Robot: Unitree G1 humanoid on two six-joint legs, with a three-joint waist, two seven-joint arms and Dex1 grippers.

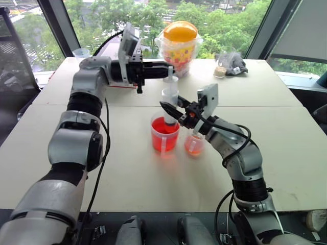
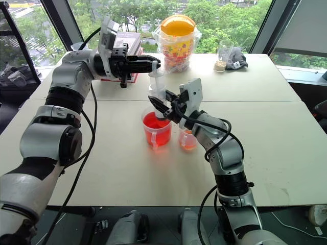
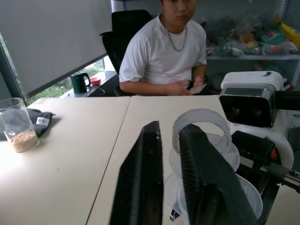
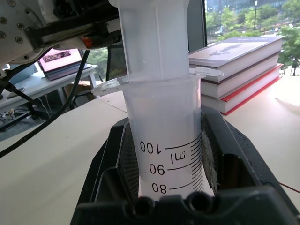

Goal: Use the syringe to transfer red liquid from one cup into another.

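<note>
Presently we note the right gripper (image 1: 172,109) clamped on the syringe (image 1: 170,99), upright over the taller cup (image 1: 165,133) mid-desk, while the left gripper's (image 1: 164,67) fingers sit slightly apart about the plunger (image 1: 170,76).

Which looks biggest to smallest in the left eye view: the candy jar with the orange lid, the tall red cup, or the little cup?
1. Candy jar with the orange lid, though it stands farthest back.
2. Tall red cup.
3. Little cup, clearly the smallest, right beside the tall cup.
</note>
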